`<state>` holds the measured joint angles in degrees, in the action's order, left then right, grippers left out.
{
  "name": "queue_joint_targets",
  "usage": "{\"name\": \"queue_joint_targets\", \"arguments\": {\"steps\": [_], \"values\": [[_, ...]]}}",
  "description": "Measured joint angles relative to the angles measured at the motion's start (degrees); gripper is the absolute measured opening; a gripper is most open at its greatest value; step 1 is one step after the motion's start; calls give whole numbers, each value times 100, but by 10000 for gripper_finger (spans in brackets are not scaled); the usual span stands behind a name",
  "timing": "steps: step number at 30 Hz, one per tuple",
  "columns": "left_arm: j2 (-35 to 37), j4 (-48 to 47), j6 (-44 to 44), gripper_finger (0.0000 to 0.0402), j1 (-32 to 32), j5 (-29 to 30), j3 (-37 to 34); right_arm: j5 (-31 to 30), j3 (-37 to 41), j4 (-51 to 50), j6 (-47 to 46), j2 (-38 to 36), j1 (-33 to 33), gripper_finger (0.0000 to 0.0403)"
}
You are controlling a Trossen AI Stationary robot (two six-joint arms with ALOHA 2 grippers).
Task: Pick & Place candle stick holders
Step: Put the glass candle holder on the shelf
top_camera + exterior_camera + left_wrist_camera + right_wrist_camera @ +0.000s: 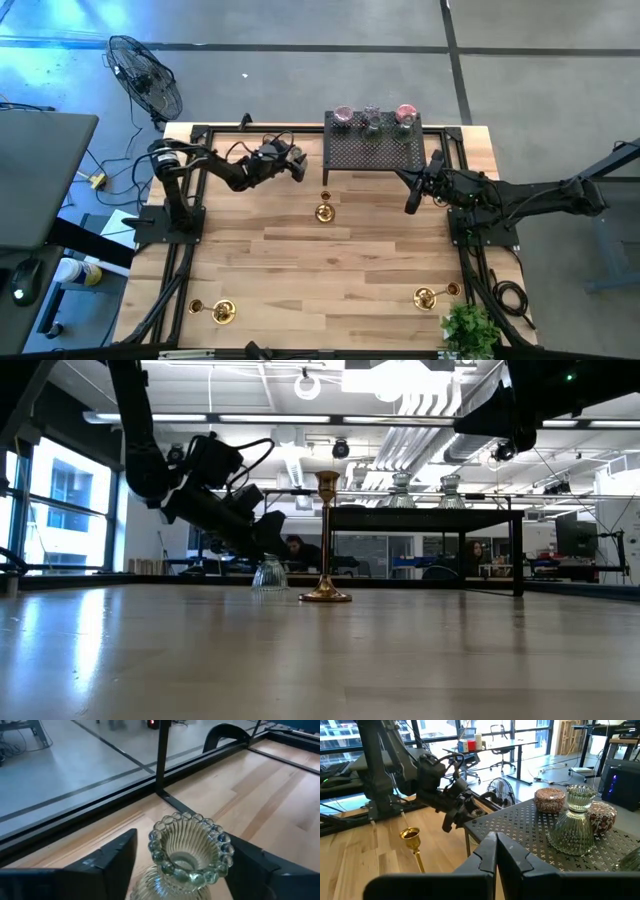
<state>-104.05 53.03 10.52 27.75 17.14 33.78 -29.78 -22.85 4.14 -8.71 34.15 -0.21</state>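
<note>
High view: left end effector [297, 163] beside the rack [372, 150].
Low view: glass holder [268, 574] stands on the counter [320, 650], under that end effector.
Left wrist view: fingers [117, 855] straddle it, apart.
Right wrist view: right end effector [496, 851] fully closed, empty.

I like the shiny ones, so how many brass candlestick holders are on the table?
3. One brass holder stands mid-table near the rack; one sits toward the high view's lower left; one lower right, beside the plant. More could be hidden.
</note>
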Motion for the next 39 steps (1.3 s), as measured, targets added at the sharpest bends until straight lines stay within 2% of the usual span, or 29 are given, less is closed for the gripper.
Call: {"name": "queue_joint_targets", "arguments": {"steps": [7, 11, 21, 28, 33, 39], "values": [[0, -4, -130, 166, 0, 22, -2, -2, 0, 2, -7, 0, 0, 1], [0, 44, -286, 133, -6, 22, -4, -2, 0, 2, -9, 0, 0, 1], [334, -122, -606, 147, -434, -113, -9, 38, 0, 2, -14, 0, 0, 1], [1417, -887, -879, 133, -844, -113, -9, 81, 0, 2, -22, 0, 0, 1], [2327, -1471, -760, 140, -824, -333, -9, 107, 0, 0, -22, 2, 0, 1], [2697, -1671, -771, 137, -826, -525, 255, 168, 4, 0, -21, 2, 0, 2]]}}
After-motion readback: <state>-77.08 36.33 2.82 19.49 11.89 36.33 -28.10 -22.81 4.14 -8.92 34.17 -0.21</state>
